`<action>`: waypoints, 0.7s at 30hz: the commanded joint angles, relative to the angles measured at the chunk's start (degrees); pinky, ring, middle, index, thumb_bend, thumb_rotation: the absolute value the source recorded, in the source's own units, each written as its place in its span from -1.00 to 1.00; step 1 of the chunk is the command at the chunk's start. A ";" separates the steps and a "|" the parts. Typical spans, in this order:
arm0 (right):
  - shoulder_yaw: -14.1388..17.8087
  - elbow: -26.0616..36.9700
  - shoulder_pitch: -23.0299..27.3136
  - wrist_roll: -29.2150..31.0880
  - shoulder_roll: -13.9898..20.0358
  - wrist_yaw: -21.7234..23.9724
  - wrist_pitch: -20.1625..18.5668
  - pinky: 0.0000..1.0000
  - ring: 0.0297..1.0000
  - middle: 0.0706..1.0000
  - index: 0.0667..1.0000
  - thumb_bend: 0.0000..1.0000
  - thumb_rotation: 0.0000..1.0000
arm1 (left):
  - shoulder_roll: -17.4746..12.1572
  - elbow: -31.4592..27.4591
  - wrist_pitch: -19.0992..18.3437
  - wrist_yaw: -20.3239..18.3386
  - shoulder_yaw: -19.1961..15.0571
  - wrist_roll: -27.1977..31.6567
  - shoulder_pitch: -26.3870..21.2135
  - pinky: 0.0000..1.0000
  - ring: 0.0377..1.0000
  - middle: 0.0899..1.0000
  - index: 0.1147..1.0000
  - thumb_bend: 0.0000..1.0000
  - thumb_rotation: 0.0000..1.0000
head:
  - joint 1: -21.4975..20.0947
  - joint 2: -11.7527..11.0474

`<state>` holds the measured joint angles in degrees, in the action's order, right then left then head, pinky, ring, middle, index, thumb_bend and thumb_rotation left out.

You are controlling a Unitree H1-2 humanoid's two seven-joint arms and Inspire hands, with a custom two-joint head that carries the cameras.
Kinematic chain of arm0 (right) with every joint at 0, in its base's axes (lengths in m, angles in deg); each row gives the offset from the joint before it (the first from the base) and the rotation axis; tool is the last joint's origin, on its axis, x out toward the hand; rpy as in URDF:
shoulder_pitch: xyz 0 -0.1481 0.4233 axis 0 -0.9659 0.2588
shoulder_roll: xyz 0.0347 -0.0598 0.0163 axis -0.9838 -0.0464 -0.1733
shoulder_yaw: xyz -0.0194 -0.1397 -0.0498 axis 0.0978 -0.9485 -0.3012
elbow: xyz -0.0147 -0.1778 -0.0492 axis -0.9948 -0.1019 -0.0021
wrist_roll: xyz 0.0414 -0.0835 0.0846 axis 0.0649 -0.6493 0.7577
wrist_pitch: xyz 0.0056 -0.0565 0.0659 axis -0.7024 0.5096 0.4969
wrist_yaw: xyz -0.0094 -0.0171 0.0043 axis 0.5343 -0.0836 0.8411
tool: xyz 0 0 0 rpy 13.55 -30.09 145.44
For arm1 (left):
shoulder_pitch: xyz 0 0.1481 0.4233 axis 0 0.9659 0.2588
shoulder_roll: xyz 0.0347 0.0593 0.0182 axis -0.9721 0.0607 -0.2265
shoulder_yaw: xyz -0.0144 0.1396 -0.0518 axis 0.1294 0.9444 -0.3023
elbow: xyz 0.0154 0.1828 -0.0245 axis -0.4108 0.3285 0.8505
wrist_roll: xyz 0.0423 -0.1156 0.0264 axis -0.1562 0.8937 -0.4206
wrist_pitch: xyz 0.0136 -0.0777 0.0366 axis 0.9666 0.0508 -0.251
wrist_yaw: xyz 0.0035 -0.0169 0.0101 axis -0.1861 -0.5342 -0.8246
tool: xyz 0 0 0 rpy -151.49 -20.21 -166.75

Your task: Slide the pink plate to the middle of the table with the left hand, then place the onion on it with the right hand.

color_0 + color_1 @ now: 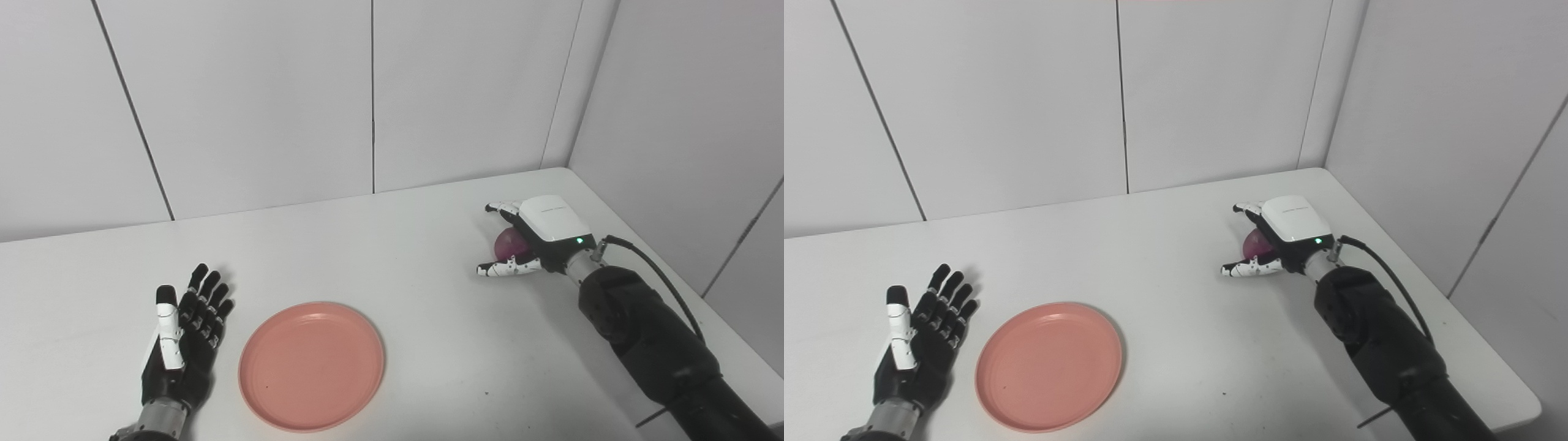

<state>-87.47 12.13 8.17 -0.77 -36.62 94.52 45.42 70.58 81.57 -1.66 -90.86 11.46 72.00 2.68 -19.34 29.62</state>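
White wall panels close off the back and right of a pale counter (392, 257), and you have little else in the scene to worry about. Your right arm (655, 343) is the biggest thing in view, reaching in from about 4 o'clock toward the far right corner. At 6 o'clock, a touch left of centre, the pink plate (311, 364) lies flat near the front edge, so the slide looks done or nearly so. Just beside it at 8 o'clock your left hand (184, 343) rests palm up, fingers (208, 294) spread and holding nothing, apart from the rim. Out at 2 o'clock your right hand (536, 236) is draped over the onion (509, 244), fingers still part open around it with the thumb stretched along the near side; they are not yet pinching it, only cupping it. That is your risk: the onion is round and smooth, so a loose wrap could let it roll out toward the back wall or off the right edge as you lift. The carry to the plate is long, and a drop short of it would let the onion roll away.
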 commanded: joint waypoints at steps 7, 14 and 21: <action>0.63 -2.37 3.14 1.72 1.07 -1.92 -0.38 0.26 0.58 0.67 0.62 0.93 0.41 | 0.30 1.56 -4.83 1.07 0.08 0.04 1.92 1.00 1.00 1.00 1.00 0.60 1.00 | 0.33 0.21; 0.74 -5.01 2.62 3.51 -0.03 -5.88 1.14 0.08 0.48 0.60 0.57 0.86 0.34 | 0.39 1.14 -5.42 0.95 -0.10 0.35 2.03 1.00 1.00 1.00 1.00 0.61 1.00 | 0.67 0.38; -0.41 -6.73 2.36 4.28 -0.21 -9.27 2.36 0.03 0.40 0.54 0.54 0.81 0.34 | 0.38 1.71 -5.03 0.99 -0.25 0.23 1.98 1.00 1.00 1.00 1.00 0.60 1.00 | 0.70 0.41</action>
<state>-88.18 4.61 8.35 3.24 -38.07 87.60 45.67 70.63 81.02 -2.76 -90.86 11.17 72.40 2.75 -18.72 29.97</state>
